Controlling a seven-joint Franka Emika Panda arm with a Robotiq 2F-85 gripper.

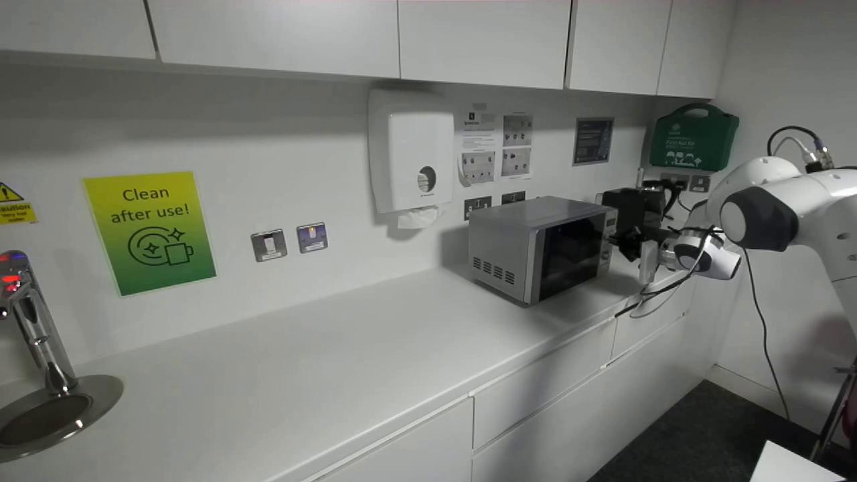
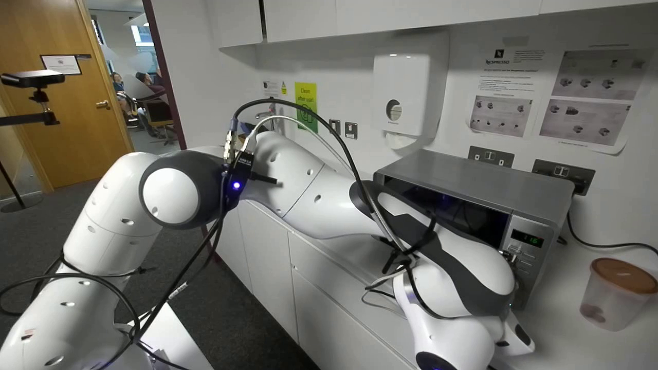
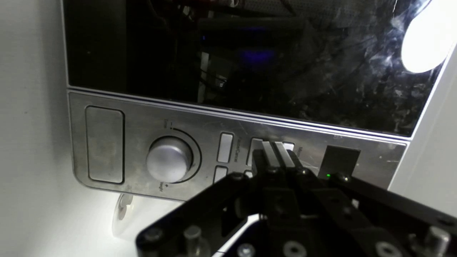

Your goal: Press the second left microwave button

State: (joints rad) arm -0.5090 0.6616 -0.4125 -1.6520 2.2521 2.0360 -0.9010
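The grey-silver microwave (image 1: 509,227) stands on the counter in both exterior views (image 2: 478,180). In the wrist view its dark window (image 3: 228,71) lies above the control strip (image 3: 203,130), which runs sideways with a knob (image 3: 169,159) and a dark display (image 3: 339,160). Light buttons lie between them: an upper one (image 3: 225,147), a lower one (image 3: 220,174), one partly behind my fingers (image 3: 254,152) and one peeking out (image 3: 289,146). My gripper (image 3: 274,144) is shut and empty, tips over the upper buttons. I cannot tell whether they touch. Other buttons are hidden. In an exterior view the gripper (image 1: 624,242) is beside the strip.
A clear tub with a brown lid (image 2: 611,303) stands beside the microwave's control side. A black appliance (image 1: 629,207) stands behind the gripper. A white dispenser (image 1: 415,154) hangs on the wall. Cables hang from the arm near the counter edge (image 1: 643,308).
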